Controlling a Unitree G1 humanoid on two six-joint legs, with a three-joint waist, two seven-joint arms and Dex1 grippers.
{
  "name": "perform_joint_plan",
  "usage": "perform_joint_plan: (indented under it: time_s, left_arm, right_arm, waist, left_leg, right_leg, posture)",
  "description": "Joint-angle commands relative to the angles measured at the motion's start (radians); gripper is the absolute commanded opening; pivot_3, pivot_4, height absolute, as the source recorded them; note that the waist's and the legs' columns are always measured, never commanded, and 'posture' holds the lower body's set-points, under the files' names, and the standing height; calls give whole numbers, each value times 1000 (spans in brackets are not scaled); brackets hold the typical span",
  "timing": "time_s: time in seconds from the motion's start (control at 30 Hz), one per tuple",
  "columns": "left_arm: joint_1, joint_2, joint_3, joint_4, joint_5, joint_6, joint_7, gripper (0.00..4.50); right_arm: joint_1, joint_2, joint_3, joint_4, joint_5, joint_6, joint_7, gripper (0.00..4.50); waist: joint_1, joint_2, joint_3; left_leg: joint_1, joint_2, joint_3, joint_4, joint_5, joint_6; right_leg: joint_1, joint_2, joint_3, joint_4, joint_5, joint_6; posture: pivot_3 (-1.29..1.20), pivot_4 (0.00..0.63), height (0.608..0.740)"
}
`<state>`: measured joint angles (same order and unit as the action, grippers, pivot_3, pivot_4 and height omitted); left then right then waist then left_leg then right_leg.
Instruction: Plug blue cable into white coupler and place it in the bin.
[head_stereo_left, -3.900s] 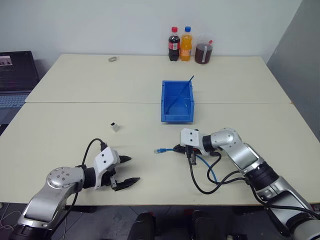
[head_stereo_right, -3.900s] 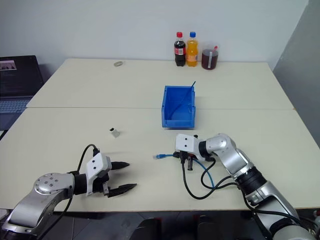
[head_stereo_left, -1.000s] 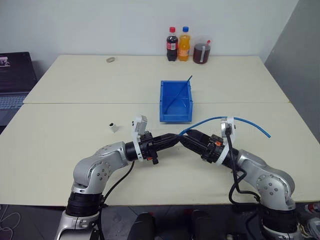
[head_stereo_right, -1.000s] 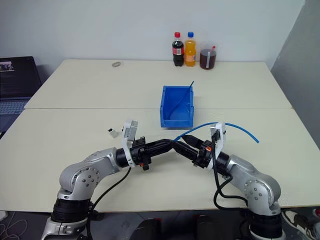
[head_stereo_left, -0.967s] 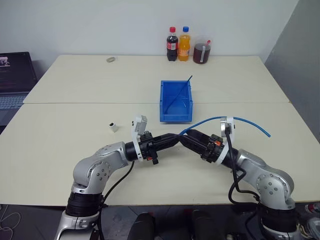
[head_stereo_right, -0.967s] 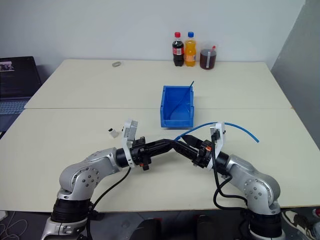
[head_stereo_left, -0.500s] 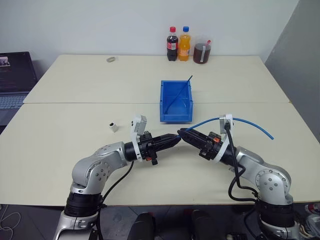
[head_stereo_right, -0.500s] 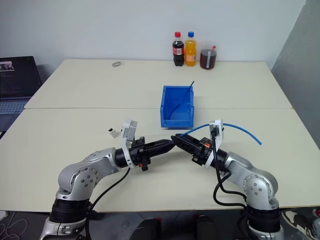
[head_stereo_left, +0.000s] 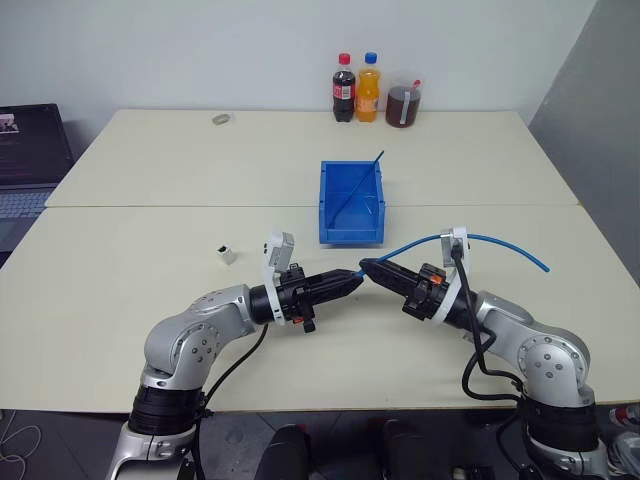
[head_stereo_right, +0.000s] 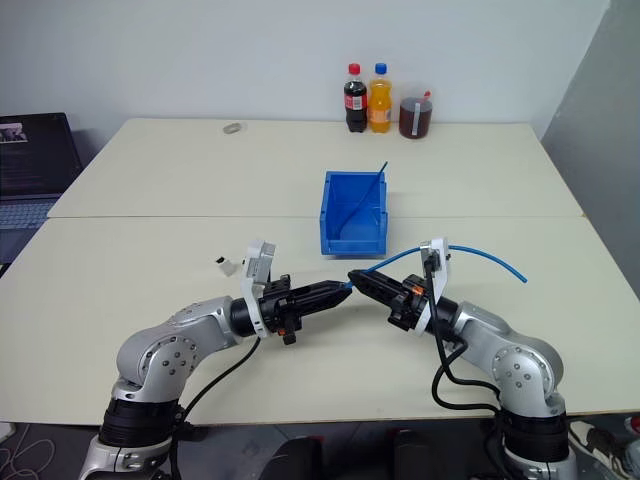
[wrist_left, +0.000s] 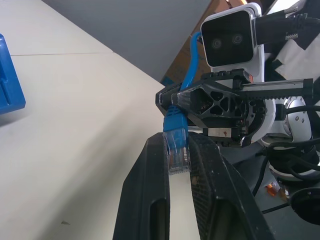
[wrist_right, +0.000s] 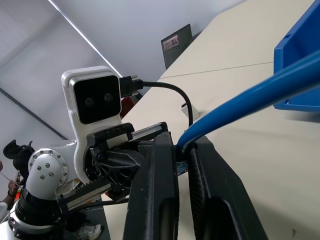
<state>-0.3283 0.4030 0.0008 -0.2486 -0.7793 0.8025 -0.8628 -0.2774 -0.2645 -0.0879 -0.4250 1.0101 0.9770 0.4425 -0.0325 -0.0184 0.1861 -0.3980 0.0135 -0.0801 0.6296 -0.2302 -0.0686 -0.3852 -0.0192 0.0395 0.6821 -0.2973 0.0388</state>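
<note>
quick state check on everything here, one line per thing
blue cable: lifted off the table, one plug pinched by both claws
left claw: shut on the clear plug
right claw: shut on the cable beside the plug
white coupler: on the table, unplugged
bin: upright, with a thin dark strand
bottles: upright, capped

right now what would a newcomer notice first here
The two pincers meeting tip to tip above the near table: the left pincer and right pincer both shut on the blue cable, which arcs off to the right. Behind them stands the bin; the white coupler sits alone to the left.
</note>
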Motion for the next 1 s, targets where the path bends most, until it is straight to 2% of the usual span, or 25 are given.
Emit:
perform_joint_plan:
  time_s: [0.03,0.3,0.5,0.63,0.73,0.9,1.0]
  left_arm:
    - [9,41,-31,-18,61,-59,-25,1409]
    - [80,110,-41,-54,122,-114,-47,3210]
    - [177,124,18,-89,198,-219,35,4415]
    - [267,54,70,-75,364,-370,253,4500]
    - [306,-45,98,-86,470,-405,467,4500]
    - [322,-241,147,-106,574,-321,804,4500]
    - [275,-320,167,-62,633,-301,958,4500]
  right_arm:
    - [-11,-3,30,-38,35,-4,27,3]
    - [-8,-16,39,-29,7,-32,33,2]
    - [0,-38,38,-23,-13,-49,45,1]
    - [5,-56,44,-15,-29,-65,60,1]
    - [5,-60,49,-7,-36,-73,68,1]
    - [-6,-71,49,12,-49,-80,87,0]
    - [-16,-78,48,25,-53,-85,94,0]
  waist:
    - [-1,0,0]
    - [-1,0,0]
    - [1,0,0]
    - [1,0,0]
    - [2,0,0]
    - [5,0,0]
    - [5,-1,0]
  left_leg:
    - [0,0,0,0,0,0]
    - [0,0,0,-1,0,0]
    - [-1,0,0,-1,0,0]
    - [-1,1,0,-1,0,0]
    - [-1,0,1,-1,0,0]
    - [-1,0,0,0,0,0]
    - [-1,0,0,0,0,0]
  right_leg:
    - [0,0,0,0,0,0]
    - [-1,0,0,-1,0,0]
    - [-1,0,1,-1,0,0]
    - [-1,0,1,-1,0,0]
    - [-1,-1,1,-1,0,0]
    - [-1,-1,0,-1,0,1]
    - [-1,-1,1,-1,1,1]
  posture:
    - [0,150,740]
    - [0,150,740]
    - [0,150,740]
    - [0,150,740]
    - [0,150,740]
    - [0,150,740]
    - [0,150,740]
